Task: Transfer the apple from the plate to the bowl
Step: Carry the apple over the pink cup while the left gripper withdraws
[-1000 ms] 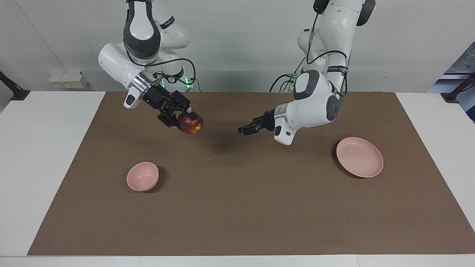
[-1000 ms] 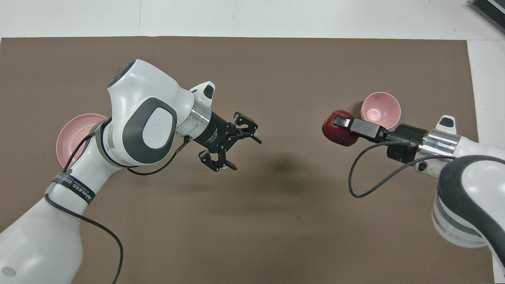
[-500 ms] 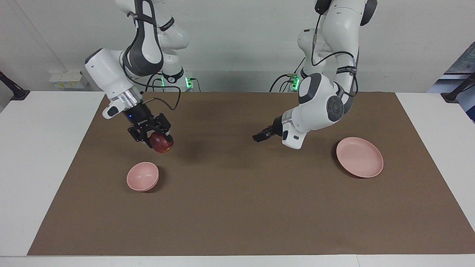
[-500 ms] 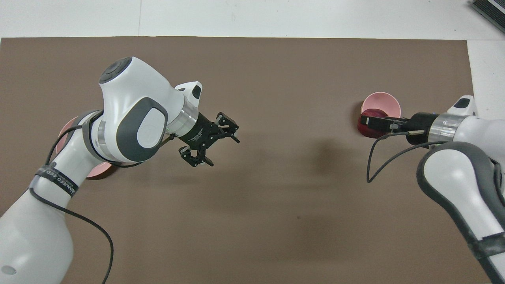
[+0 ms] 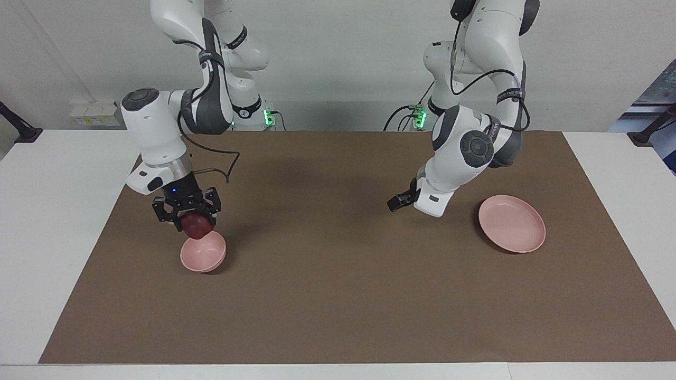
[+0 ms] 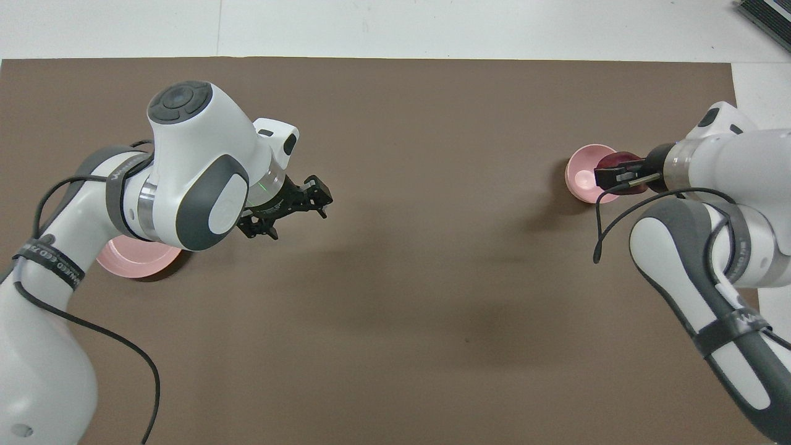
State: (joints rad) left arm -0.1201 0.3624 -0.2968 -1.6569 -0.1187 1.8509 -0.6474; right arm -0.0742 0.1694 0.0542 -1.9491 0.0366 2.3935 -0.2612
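L gripper [image 5: 400, 201] moves empty w/ fingers parted over the brown mat [image 5: 338, 295] near the bare pink plate [image 5: 512, 224], while R gripper [image 5: 186, 210] clamps the dark red apple [image 5: 196, 226] just above the pink bowl [image 5: 203, 253], prob. positioned for release.

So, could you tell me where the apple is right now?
The apple is in the right end effector, just over the bowl at the right arm's end of the table.

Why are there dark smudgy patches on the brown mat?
They are soft shadows. Facing view: one sits beside the bowl, another along the plate. Overhead view: blurry arm shadows darken the mat mid-table. No glare shows.
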